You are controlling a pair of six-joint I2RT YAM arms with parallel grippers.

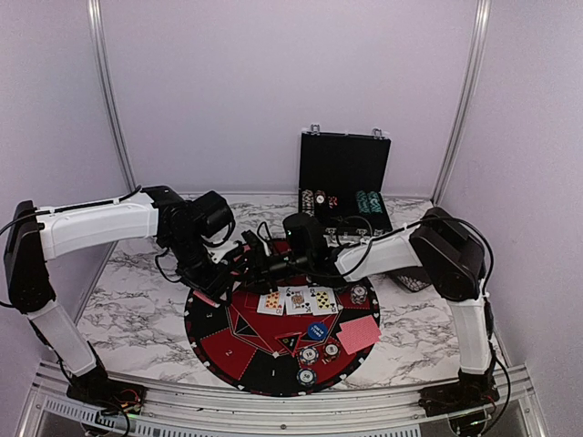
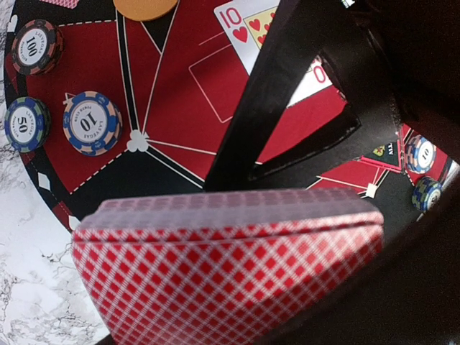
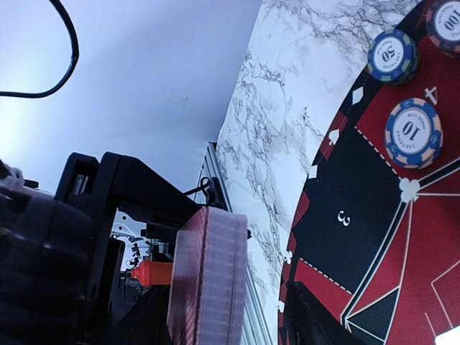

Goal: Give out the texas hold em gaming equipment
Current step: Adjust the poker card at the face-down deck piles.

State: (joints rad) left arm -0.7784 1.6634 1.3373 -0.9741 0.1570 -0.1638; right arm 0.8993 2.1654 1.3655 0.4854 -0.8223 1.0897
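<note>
On the left, the left pincer [image 1: 211, 293] is clenched on a thick deck of red, lattice-backed playing cards [image 2: 230, 266]. It holds the deck above the far-left edge of the big round red-and-black mat [image 1: 228, 350]. Just to the right, the right pincer [image 1: 244, 266] hovers close by the deck. Its jaws stand apart, and we see nothing pinched between them.

We judge the deck light but slick. The cards will slide over one another, so it needs a square clamp across the stack. 1 card, thin and bendy, is best taken by a free edge and drawn off the top.

Further right, 3 face-up cards [image 1: 298, 299] lie in a row on the mat, and the left wrist view shows one as a 10 with red hearts [image 2: 248, 29]. Nearer lie round striped-edge poker chips, stiff and best pinched across the rim:
- a black one marked 100 [image 2: 36, 47]
- a dark one marked 50 [image 2: 25, 123]
- a blue-and-cream one marked 10 [image 2: 92, 122], with LAS VEGAS legible on it

White numerals 3 [image 3: 343, 218] and 4 are printed on the mat. A flat blue button disc [image 1: 316, 330] sits mid-mat, and a red-backed card [image 1: 358, 334] lies at its right edge. Behind the mat stands an open black chip case [image 1: 344, 177].
</note>
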